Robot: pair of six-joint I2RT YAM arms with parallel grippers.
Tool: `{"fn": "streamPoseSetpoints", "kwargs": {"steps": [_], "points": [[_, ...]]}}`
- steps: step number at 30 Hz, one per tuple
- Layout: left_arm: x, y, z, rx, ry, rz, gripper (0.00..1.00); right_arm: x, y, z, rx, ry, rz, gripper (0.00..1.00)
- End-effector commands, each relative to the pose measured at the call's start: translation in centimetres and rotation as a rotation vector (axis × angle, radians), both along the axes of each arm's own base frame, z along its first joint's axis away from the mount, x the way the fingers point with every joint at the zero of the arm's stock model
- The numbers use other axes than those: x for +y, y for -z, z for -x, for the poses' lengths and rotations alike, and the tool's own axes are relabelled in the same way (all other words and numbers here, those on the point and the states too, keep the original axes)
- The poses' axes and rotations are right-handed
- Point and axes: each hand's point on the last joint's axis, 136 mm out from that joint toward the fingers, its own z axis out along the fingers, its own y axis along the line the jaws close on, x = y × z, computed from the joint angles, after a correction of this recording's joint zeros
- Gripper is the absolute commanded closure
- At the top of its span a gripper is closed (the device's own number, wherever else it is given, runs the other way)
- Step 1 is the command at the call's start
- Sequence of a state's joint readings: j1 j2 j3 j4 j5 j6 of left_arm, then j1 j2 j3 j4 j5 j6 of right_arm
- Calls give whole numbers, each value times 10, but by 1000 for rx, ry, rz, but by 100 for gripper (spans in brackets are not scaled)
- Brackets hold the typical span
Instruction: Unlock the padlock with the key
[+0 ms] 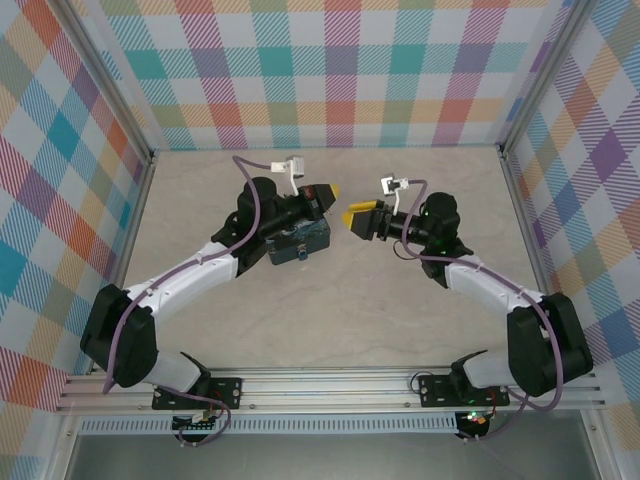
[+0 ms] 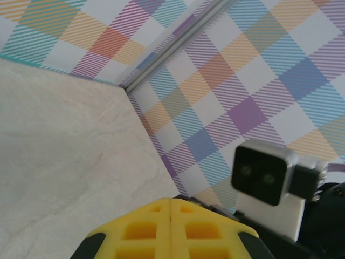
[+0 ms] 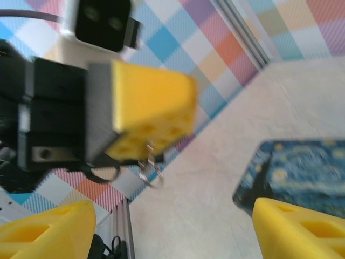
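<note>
The left gripper (image 3: 146, 141) is being shown clenched in the upper left of the right wrist view, its yellow fingers (image 3: 145, 102) pressed together. The key (image 3: 147, 152), a thin blurred sliver, is being pinched at the fingertips, a wire ring (image 3: 153, 176) dangling beneath it. The right gripper (image 3: 172, 210) is being presented released, its fingers spread toward the lower corners. The painted tin (image 3: 302, 172) is being displayed at the right edge, on the table (image 3: 215, 194). In the top view, the grippers are being pointed at each other near frame centre, apart.
</note>
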State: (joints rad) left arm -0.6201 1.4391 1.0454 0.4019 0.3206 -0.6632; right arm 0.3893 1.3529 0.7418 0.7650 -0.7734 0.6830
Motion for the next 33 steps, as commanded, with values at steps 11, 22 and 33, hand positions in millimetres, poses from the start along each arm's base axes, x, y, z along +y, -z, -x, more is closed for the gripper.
{"fn": "streamPoseSetpoints", "kwargs": {"steps": [11, 22, 33], "points": [[-14, -53, 18, -156, 61, 109, 100, 16, -37, 3, -100, -142, -176, 38], [-14, -46, 11, -134, 34, 114, 100, 27, -32, 5, -69, -167, -167, 58], [-10, -44, 9, -142, 11, 78, 100, 27, -30, 5, -69, -143, -134, 98]]}}
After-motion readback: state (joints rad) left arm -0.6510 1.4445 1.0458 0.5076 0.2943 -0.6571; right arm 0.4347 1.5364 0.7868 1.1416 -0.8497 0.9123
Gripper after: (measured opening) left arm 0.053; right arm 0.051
